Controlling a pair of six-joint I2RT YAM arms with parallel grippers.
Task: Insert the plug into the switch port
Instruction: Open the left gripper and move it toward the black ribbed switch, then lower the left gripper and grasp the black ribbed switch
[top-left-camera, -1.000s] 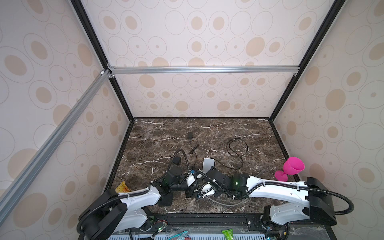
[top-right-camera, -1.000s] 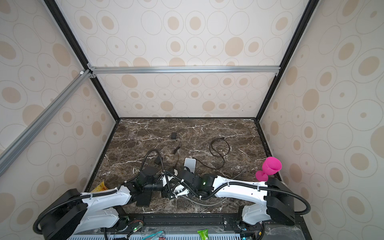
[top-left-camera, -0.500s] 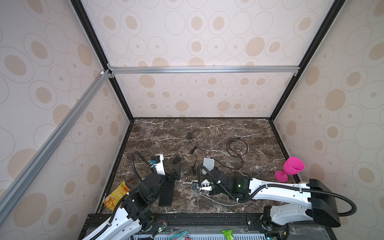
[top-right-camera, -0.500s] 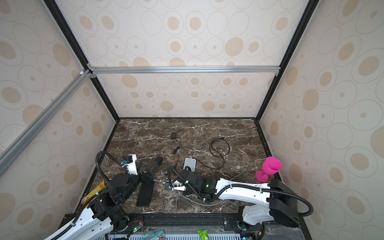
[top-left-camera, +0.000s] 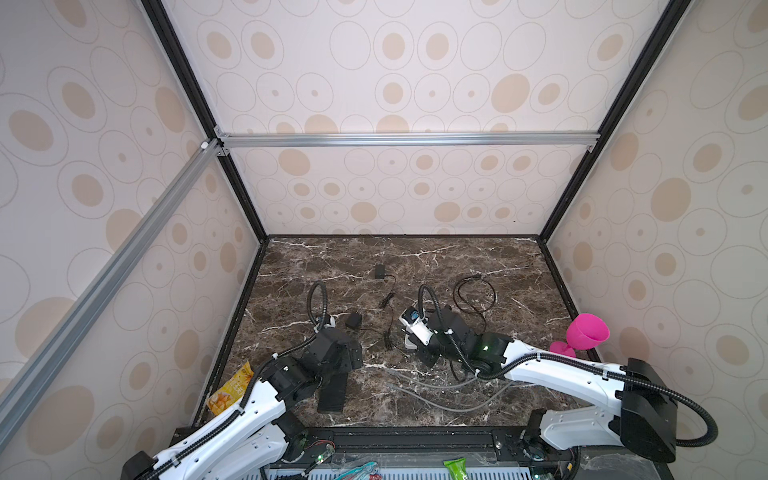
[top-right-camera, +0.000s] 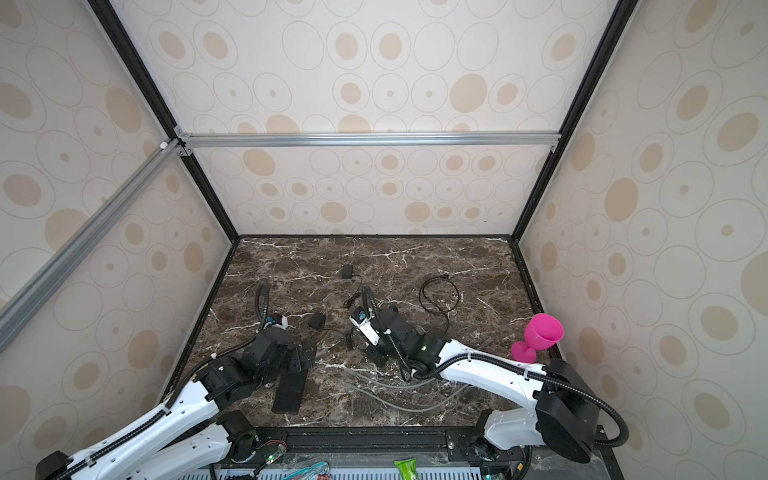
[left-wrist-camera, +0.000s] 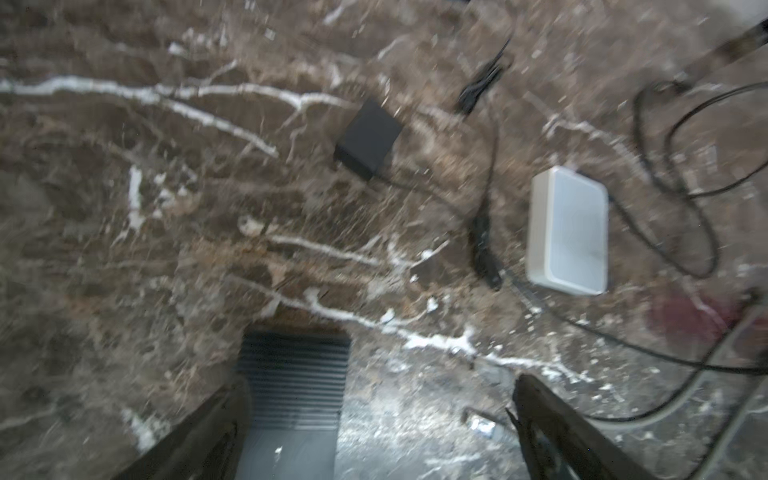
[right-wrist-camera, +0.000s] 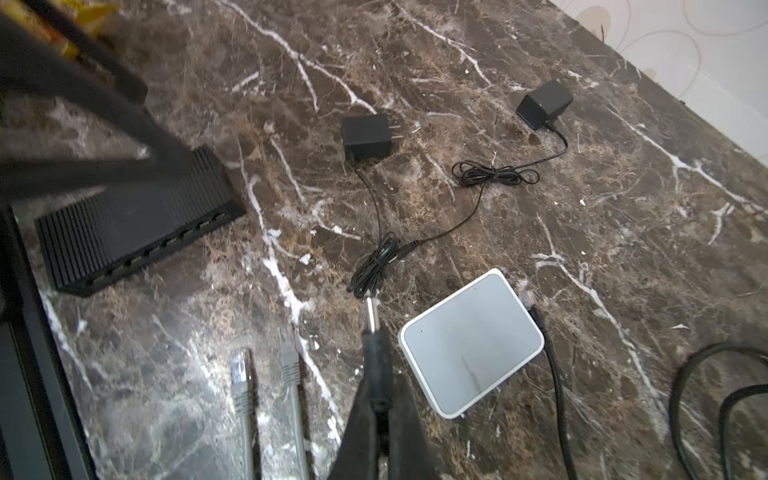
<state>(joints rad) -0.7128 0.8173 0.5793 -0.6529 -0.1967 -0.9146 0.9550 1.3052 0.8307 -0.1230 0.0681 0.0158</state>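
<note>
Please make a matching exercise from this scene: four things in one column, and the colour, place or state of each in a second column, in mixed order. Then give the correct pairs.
Column 1
1. switch
2. plug
3. goblet
4. left tool

Column 2
A. pink, at the right edge of the table
B. open, holding nothing
C. gripped in the shut right tool
D. black, lying flat at the front left

Pairs: 1-D, 2-C, 3-A, 4-B

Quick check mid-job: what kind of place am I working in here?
Most likely a staged robot test booth: wallpapered panels on an aluminium frame enclose a marble-look tabletop, with the left arm and right arm based at its front edge.
</note>
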